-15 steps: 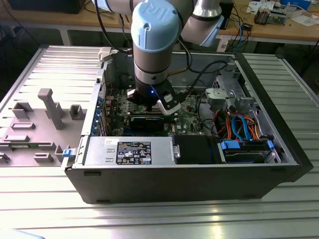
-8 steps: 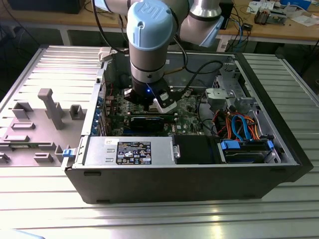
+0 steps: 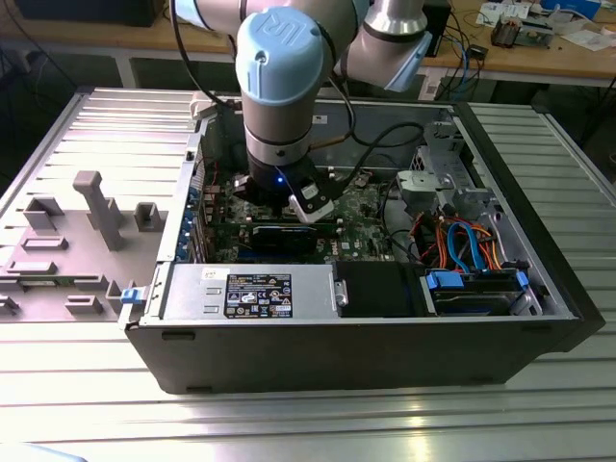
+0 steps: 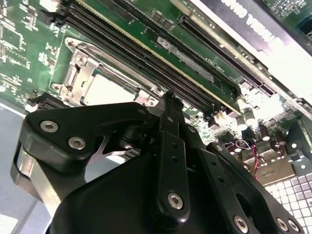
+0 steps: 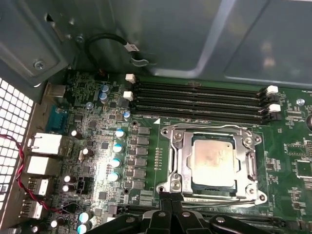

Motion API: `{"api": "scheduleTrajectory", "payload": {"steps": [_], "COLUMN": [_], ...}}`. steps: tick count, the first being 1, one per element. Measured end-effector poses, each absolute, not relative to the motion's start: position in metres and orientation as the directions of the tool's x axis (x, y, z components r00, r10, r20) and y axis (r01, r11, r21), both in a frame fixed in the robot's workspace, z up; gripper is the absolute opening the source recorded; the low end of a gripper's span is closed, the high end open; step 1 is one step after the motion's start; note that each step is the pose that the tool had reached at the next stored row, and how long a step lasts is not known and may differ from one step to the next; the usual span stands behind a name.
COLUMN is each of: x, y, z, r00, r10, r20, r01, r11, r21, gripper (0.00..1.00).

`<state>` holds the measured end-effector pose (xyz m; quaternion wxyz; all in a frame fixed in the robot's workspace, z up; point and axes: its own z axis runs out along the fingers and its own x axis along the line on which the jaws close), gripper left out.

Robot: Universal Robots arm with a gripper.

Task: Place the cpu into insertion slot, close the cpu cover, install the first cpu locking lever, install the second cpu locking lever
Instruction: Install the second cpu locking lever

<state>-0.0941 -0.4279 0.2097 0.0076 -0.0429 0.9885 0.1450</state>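
Note:
The cpu [image 5: 213, 158] lies flat in the insertion slot [image 5: 171, 185] on the green board, its dull silver top facing up. The cpu cover [image 5: 181, 146] is down around it, framing the chip. Thin metal levers lie along the frame's sides. In the second wrist view the cpu [image 4: 109, 90] and the cpu cover [image 4: 80, 63] show just beyond the black fingers. My gripper [image 5: 170, 199] is shut with nothing between its fingers, its tips right at one corner of the socket. In the second wrist view my gripper [image 4: 168, 97] hovers just beside the frame's edge. The arm [image 3: 279, 96] reaches down into the open computer case.
Long black memory slots [image 5: 200, 100] run beside the socket. A black expansion card [image 3: 284, 236] stands near the wrist. The power supply [image 3: 250, 294], drive bay [image 3: 476, 289] and coloured cables [image 3: 462, 241] crowd the case. A grey fixture plate [image 3: 77, 241] lies at the exterior view's left.

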Motion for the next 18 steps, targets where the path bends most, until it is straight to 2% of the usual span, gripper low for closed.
{"api": "scheduleTrajectory", "payload": {"steps": [18], "x": [-0.0972], "y": [-0.4197], "z": [0.199], "r00": [-0.992], "r10": [-0.119], "r20": [-0.027], "r01": [-0.122], "r11": [0.951], "r21": [0.283], "gripper": [0.11]}}
